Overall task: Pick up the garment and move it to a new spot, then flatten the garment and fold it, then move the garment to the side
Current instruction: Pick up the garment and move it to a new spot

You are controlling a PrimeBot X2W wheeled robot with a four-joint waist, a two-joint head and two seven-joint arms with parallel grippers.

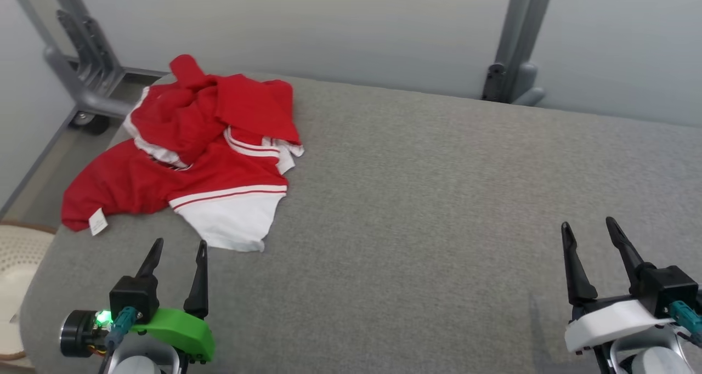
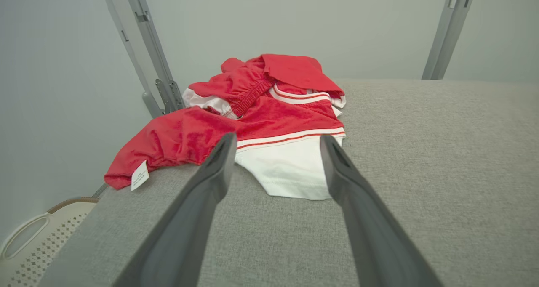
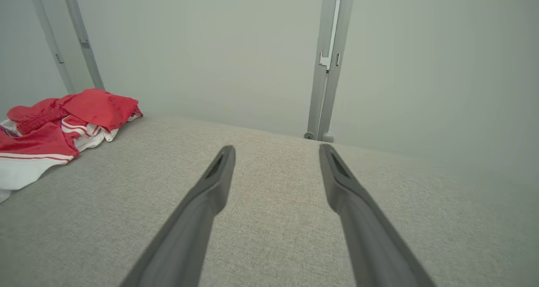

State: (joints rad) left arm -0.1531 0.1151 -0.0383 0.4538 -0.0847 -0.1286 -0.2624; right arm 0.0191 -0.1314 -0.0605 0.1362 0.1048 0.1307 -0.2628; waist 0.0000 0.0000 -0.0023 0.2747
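Left gripper (image 1: 181, 246): jaws spread, empty, poised just short of the garment (image 1: 208, 154), evidently ready for the first pick. Right gripper (image 1: 588, 226): likewise spread, empty, well apart. Garment lies crumpled at the table's (image 1: 439, 198) far-left corner, unflattened.

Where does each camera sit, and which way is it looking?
Head view: up on the head, looking down at the grey table and the red-and-white garment; left gripper and right gripper show, both open.
Left wrist view: on the left wrist, facing the garment, seen past its fingers.
Right wrist view: on the right wrist, facing table and wall; its fingers show.
Shared: all three see the garment.
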